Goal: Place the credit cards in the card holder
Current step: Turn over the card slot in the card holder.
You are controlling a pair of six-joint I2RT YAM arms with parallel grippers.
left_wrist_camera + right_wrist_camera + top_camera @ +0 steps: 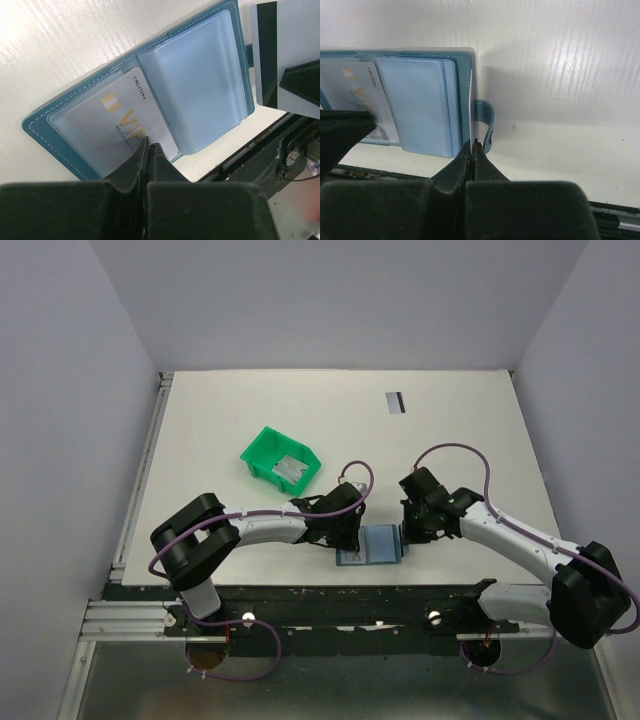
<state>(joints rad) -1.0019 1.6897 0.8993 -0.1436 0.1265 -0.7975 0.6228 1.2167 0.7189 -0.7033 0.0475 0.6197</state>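
The card holder (381, 543) lies open near the table's front edge, its light blue sleeves up; it also shows in the left wrist view (200, 85) and the right wrist view (420, 110). A white card with gold lettering (112, 117) sits in its left sleeve. My left gripper (149, 145) is shut, its tips down on that left page (347, 540). My right gripper (471, 145) is shut on a credit card (470, 120), held edge-on at the holder's right edge; its dark stripe shows in the left wrist view (267, 50). Another credit card (396, 402) lies far back.
A green plastic bin (279, 459) stands left of centre with grey cards inside. The holder's strap (487, 125) sticks out to the right. The table's front edge and the dark rail (330, 595) run just in front of the holder.
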